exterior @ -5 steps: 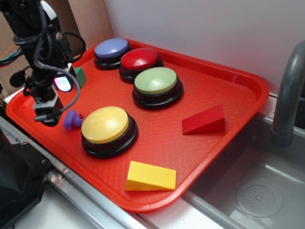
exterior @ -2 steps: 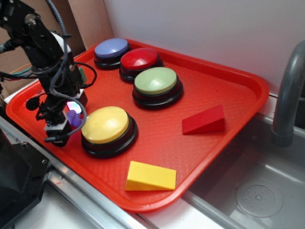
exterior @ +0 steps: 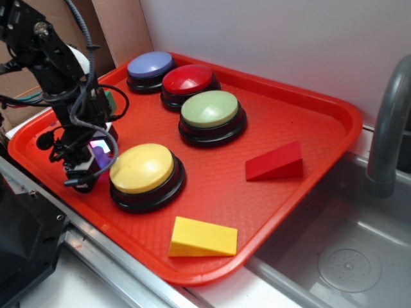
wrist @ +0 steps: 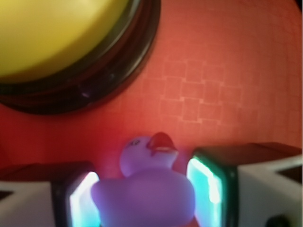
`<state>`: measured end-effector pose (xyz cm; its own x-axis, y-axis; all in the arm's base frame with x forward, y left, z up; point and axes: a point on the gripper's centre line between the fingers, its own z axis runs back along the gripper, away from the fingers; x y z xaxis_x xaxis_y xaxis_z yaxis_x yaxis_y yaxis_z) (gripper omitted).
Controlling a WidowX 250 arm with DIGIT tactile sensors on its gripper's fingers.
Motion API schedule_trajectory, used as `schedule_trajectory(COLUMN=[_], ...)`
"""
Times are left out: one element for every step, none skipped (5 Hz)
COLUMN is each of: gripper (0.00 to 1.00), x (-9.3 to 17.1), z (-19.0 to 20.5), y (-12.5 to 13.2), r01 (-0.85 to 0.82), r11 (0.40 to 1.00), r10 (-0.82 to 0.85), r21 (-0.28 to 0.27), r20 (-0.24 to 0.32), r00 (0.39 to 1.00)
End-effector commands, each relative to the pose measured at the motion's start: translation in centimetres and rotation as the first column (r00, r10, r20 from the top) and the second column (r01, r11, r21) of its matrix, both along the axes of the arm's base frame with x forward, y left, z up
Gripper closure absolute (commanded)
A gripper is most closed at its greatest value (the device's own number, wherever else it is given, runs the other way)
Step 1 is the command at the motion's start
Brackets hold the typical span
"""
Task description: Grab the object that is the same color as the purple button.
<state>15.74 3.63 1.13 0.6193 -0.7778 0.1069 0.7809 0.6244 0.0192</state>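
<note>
though near the yellow button (wrist: 57, 42), duck (wrist: 144, 189) between fingers (wrist: 215, 182)

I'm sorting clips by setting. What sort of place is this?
Probably a toy kitchen-sink counter set up for robot tests: a grey faucet over a sink basin, beside a red tray of dome buttons, wedge blocks and a purple duck.

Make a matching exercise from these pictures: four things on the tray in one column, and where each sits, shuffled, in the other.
Things:
1. purple duck
2. purple button
3. yellow wedge
4. red wedge

Places:
A. near the tray's front edge
B. between the jaws, beside the yellow button
C. far back corner, next to the red button
D. right of the green button

Pairs: 1-B, 2-C, 3-A, 4-D
</note>
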Motion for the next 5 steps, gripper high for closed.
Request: schedule_trajectory(gripper=[1.00,1.00,1.00,1.00,1.00], x=[0.8,1.4,2.2,3.0,4.0], z=[5.5,9.1,11.8,13.5,15.9], y=[0.5,1.1,0.8,0.6,0.9], r01=[-0.232,-0.466,-0.668,-0.758,-0.839], r11=[0.972,0.885,0.744,0.652,0.543], r10=[0.234,0.465,0.668,0.758,0.840], r21=[-0.039,-0.001,-0.001,0.001,-0.027], r20=[0.067,0.058,0.048,0.023,0.022], r00=[0.970,0.884,0.743,0.652,0.543])
